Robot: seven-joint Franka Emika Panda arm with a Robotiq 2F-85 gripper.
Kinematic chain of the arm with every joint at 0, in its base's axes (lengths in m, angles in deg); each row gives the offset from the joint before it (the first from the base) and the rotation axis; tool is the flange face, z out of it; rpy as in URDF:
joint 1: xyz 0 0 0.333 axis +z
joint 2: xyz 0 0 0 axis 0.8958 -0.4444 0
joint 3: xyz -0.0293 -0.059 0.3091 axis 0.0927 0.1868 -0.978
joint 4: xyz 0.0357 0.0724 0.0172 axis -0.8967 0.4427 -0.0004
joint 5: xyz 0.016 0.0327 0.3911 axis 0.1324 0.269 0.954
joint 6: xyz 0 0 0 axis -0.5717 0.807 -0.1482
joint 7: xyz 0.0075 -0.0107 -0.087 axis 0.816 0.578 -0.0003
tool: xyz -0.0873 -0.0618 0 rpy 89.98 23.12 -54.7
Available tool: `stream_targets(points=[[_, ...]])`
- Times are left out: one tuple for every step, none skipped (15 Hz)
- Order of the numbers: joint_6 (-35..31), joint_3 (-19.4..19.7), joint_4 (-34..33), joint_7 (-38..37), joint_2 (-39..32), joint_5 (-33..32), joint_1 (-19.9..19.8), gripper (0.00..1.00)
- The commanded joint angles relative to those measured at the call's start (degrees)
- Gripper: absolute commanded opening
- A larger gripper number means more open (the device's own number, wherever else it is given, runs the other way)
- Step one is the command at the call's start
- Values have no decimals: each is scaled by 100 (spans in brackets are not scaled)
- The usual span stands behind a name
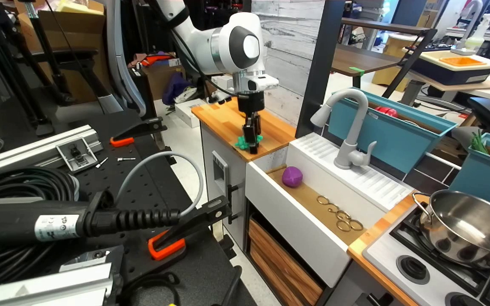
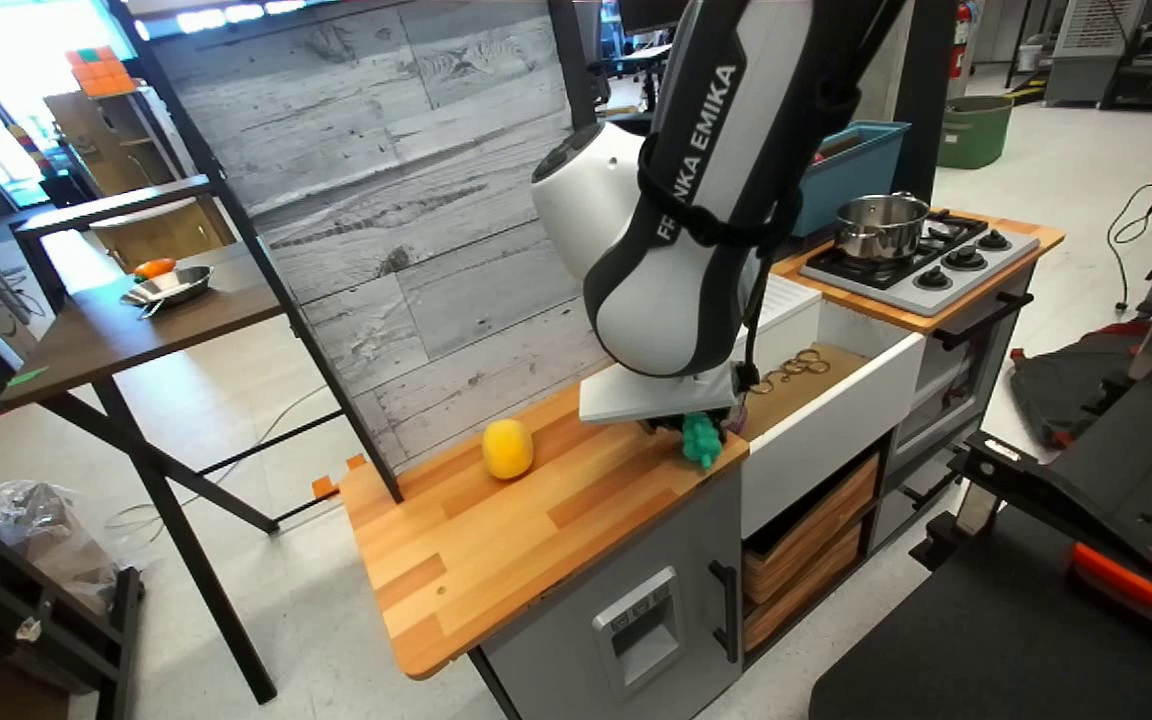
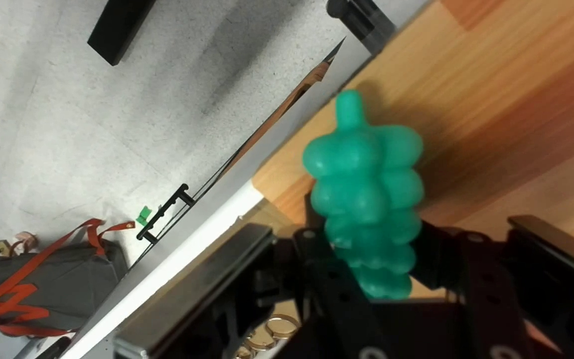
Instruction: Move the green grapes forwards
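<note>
The smooth green grapes (image 3: 366, 194), a lumpy toy cluster with a stubby stem (image 3: 350, 109), lay directly between the black, jointed fingers (image 1: 250, 136), one finger along each long flank, so the hold ran across the narrow width and not end to end. The gap between the fingers was no wider than the cluster, and they looked pressed to its lower half; I took the grapes to be gripped. In the wrist view the long axis ran nearly up and down, the stem at the top and the fuller end jutting out past the fingers. That axis stood aslant to the front edge of the striped wooden counter (image 2: 516, 530), with the stem tip very near that edge. The grapes were at the counter's front corner, just beside the boxy white sink (image 1: 296, 225); whether they touched the wood or hung slightly above it, I could not tell. The move turned, in my judgement, on that slant and that corner: if forwards meant towards the front edge, the stem end would lead, with hardly any wood left beyond it. The counter stretched farther on the side of the rounded yellow fruit (image 2: 507, 449), but which way counted as forwards was unclear. With both flanks held, I judged, the grapes would travel without much twisting, though the stem end might catch on the wood if carried low.
</note>
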Motion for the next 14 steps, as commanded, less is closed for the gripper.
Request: stream_targets(points=[[-171, -12, -259, -150, -143, -37, 35, 55], [-189, -39, -237, -130, -88, -25, 22, 62], [-193, -63, -219, -100, -31, -14, 7, 68], [-188, -74, -204, -77, 21, -11, 2, 76], [-174, -79, -181, -60, 72, -13, 0, 82], [-159, -93, -171, -40, 112, -10, -10, 91], [-106, -123, -122, 1, 190, 1, -28, 97], [-109, -133, -63, 19, 266, -3, -28, 100], [-56, -185, 53, 103, 418, 7, -56, 100], [-8, -262, 199, 223, 601, 29, -105, 100], [14, -363, 379, 391, 816, 58, -174, 100], [-7, -473, 609, 597, 1076, 77, -247, 100], [-78, -564, 898, 807, 1389, 82, -311, 100], [-99, -677, 1144, 1038, 1671, 116, -404, 100]])
